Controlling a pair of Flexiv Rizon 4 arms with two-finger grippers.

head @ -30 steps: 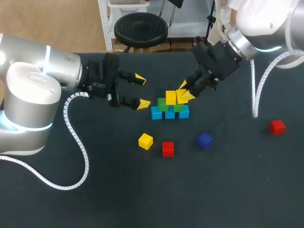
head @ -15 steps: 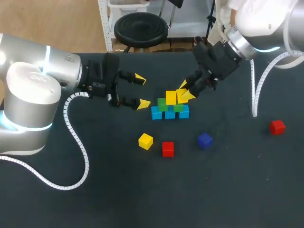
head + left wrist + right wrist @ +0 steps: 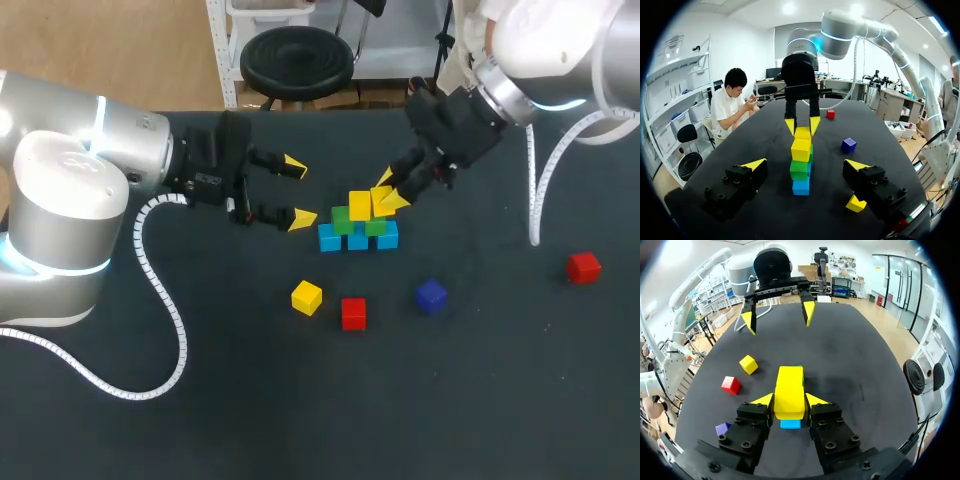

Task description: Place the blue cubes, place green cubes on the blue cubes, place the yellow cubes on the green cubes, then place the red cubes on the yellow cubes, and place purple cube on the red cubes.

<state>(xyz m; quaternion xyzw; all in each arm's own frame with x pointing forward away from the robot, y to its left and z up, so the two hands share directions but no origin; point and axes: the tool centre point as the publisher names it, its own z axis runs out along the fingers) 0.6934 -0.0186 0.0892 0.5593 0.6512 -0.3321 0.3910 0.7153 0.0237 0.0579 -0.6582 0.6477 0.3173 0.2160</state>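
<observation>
While the right gripper (image 3: 391,192) clenches a yellow cube (image 3: 789,404) atop the green cubes (image 3: 343,220), tight beside the other yellow cube (image 3: 790,376), and the left gripper (image 3: 298,192) hangs released near the stack, a skewed or dragging let-go may shove that neighbour and tip both off above the blue cubes (image 3: 358,241).

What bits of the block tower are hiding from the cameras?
Right wrist view: green cubes nearly all hidden beneath the yellow cubes; only a blue sliver shows.
Left wrist view: the nearest blue cube mostly hides the other blues behind it.
Head view: yellow tips of the right gripper blur into its yellow cube.
</observation>
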